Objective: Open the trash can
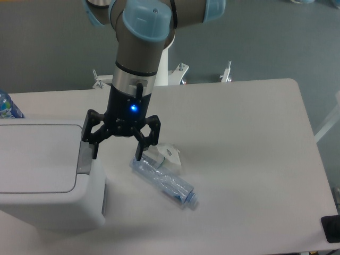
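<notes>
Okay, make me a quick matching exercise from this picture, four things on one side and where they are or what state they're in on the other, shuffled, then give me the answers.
Things:
1. trash can
2. gripper
3. clear plastic bottle
4. push tab

Places or states:
A. lying on its side on the table
B. grey strip at the lid's right edge
C. at the left of the table, lid down
D. open, one finger by the bin's rim, the other by the bottle's end

Pairs: 1-C, 2-D, 3-A, 4-B
</notes>
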